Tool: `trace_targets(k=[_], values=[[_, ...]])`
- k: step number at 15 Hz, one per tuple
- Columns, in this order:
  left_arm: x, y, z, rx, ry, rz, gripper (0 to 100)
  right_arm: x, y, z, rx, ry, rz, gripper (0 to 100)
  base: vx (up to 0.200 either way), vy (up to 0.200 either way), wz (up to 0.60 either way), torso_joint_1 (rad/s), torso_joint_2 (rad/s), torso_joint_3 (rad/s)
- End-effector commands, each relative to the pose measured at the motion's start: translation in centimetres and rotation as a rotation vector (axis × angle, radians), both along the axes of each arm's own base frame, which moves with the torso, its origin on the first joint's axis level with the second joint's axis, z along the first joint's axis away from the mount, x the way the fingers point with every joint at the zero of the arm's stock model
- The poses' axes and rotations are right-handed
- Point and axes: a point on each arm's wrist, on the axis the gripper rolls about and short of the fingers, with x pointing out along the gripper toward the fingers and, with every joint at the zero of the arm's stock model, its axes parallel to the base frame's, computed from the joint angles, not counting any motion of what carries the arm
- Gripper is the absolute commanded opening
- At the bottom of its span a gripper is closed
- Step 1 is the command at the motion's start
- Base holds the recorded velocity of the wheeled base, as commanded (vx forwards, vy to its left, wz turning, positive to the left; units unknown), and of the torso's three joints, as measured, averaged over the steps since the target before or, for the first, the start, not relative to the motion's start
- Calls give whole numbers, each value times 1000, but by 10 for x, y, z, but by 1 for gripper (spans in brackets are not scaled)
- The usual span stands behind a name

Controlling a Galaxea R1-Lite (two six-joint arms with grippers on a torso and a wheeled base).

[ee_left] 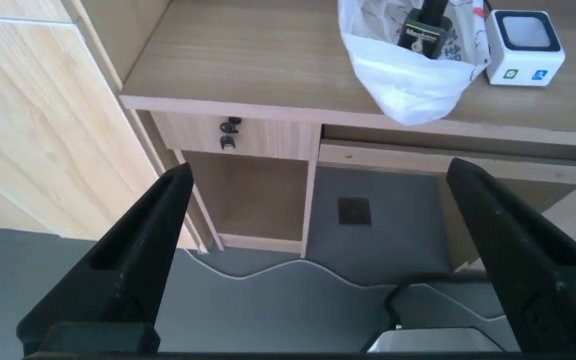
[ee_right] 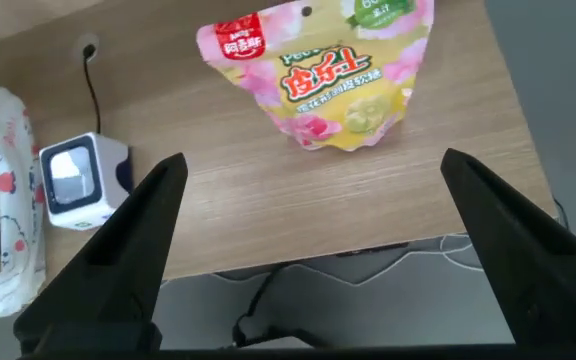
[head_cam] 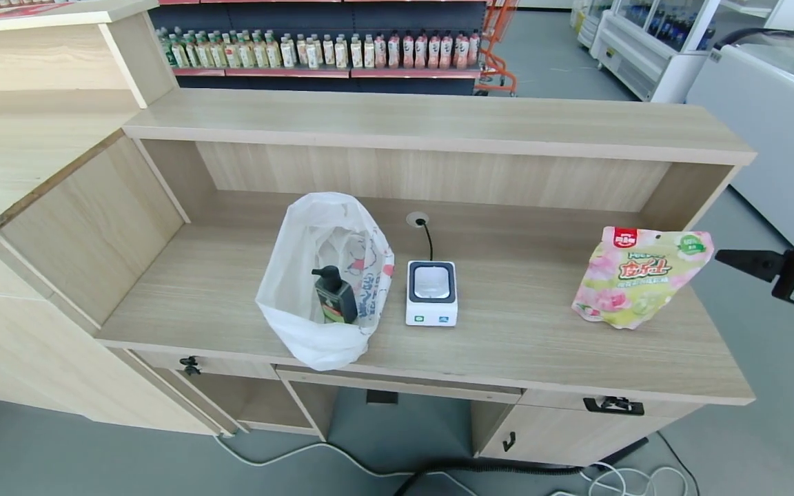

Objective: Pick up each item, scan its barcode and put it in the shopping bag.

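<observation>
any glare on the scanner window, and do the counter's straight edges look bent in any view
Head view: the scanner window has a pale sheen; the counter front edge bows slightly, as under a wide lens. Right wrist view: a bright reflection on the window. Left wrist view: window evenly pale, counter edge straight.

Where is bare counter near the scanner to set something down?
Widest bare stretch: between scanner and snack pouch. Another lies between shopping bag and the left side wall. Crowded: the bag sits close beside the scanner.
</observation>
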Motion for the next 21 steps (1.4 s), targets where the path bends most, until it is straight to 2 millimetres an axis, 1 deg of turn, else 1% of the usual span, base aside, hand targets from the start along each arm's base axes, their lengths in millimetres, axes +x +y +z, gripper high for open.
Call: trace_targets(k=[1,4,6,7,8,12,13,15,17,18,19,20,21], values=[[0,0,0,0,2,-1,100,18,-9,-6,18,37,-34,100,200,0,0,2,7,7],[0,0,0,0,2,0,100,23,-11,-1,47,22,-41,100,200,0,0,-4,1,2],[0,0,0,-1,0,0,100,31,-10,10,146,-17,-60,100,200,0,0,22,7,0],[0,0,0,-2,-1,0,100,35,-10,13,187,-18,-68,100,200,0,0,2,2,2],[0,0,0,-4,-1,0,100,38,-10,13,211,7,-77,100,0,0,0,0,0,0],[0,0,0,-4,-1,0,100,39,-11,2,362,125,-145,100,0,0,0,0,0,0],[0,0,0,-4,-1,0,100,43,-13,-3,427,155,-185,100,0,0,0,0,0,0],[0,0,0,-4,-1,0,100,54,-15,-4,512,164,-227,100,0,0,0,0,0,0],[0,0,0,-4,-1,0,100,73,-24,-11,563,193,-285,100,0,0,0,0,0,0],[0,0,0,-4,-1,0,100,81,-27,-18,564,213,-310,100,0,0,0,0,0,0],[0,0,0,-4,-1,0,100,84,-28,-22,565,224,-316,100,0,0,0,0,0,0],[0,0,0,-4,-1,0,100,94,-29,-34,566,258,-327,100,0,0,0,0,0,0],[0,0,0,-4,-1,0,100,102,-31,-41,566,276,-337,100,0,0,0,0,0,0]])
